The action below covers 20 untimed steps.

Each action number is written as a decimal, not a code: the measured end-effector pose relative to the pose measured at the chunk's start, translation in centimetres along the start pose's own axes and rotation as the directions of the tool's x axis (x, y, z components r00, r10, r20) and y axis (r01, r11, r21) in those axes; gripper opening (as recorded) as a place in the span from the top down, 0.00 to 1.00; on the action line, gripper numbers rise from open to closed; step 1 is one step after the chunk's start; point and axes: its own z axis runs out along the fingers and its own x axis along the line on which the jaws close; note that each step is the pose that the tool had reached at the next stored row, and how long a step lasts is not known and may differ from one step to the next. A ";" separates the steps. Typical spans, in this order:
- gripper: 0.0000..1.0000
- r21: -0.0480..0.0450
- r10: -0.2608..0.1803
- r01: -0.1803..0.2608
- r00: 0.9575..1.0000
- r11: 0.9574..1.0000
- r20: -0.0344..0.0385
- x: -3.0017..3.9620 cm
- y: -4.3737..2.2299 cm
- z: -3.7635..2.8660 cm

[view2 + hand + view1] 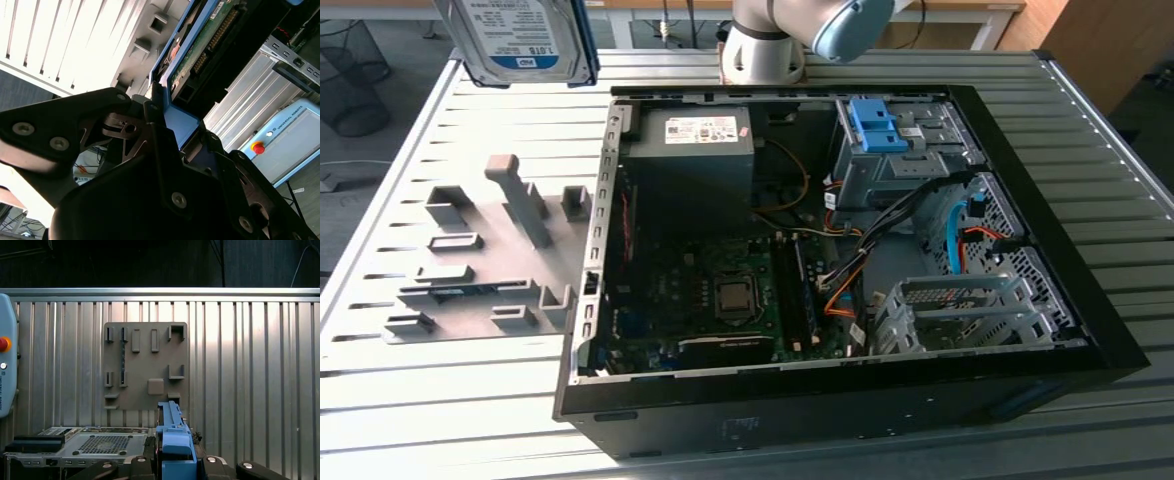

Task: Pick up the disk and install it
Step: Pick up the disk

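Over slatted metal table (pixel 454 400) — claw (pixel 177 122) clamps the disk (pixel 518 25), white-and-blue label (pixel 527 55) showing.

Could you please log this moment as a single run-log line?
gripper: shut on disk at its blue rail | disk: in the air over table, clear of grey fixture plate | computer case: open, disk not in it
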 end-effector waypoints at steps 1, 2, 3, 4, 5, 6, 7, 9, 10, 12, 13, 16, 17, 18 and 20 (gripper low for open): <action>0.64 0.000 0.000 0.000 1.000 1.000 0.000 0.00 -0.01 0.00; 0.64 0.000 0.000 0.000 1.000 1.000 0.000 0.00 -0.06 0.00; 0.64 0.000 0.000 0.000 1.000 1.000 0.000 0.00 -0.14 0.00; 0.64 0.000 0.000 0.000 1.000 1.000 0.000 0.00 -0.23 0.00; 0.64 0.000 0.000 0.000 1.000 1.000 0.000 -0.01 -0.41 -0.01; 0.64 0.000 0.000 0.000 1.000 1.000 0.000 -0.01 -0.60 -0.01; 0.64 0.000 0.000 0.000 1.000 1.000 0.000 -0.01 -0.76 -0.02; 0.64 0.000 0.000 0.000 1.000 1.000 0.000 -0.01 -0.95 -0.02; 0.64 0.000 0.000 0.000 1.000 1.000 0.000 0.04 -1.00 -0.02; 0.64 0.000 0.000 0.000 1.000 1.000 0.000 0.21 -1.04 -0.01; 0.64 0.000 0.000 0.000 1.000 1.000 0.000 0.28 -1.05 -0.01; 0.64 0.000 0.000 0.000 1.000 1.000 0.000 0.44 -1.07 0.00; 0.64 0.000 0.000 0.000 1.000 1.000 0.000 0.47 -1.08 0.00; 0.64 0.000 0.000 0.000 1.000 1.000 0.000 0.50 -1.10 -0.01; 0.64 0.000 0.000 0.000 1.000 1.000 0.000 0.54 -1.10 0.00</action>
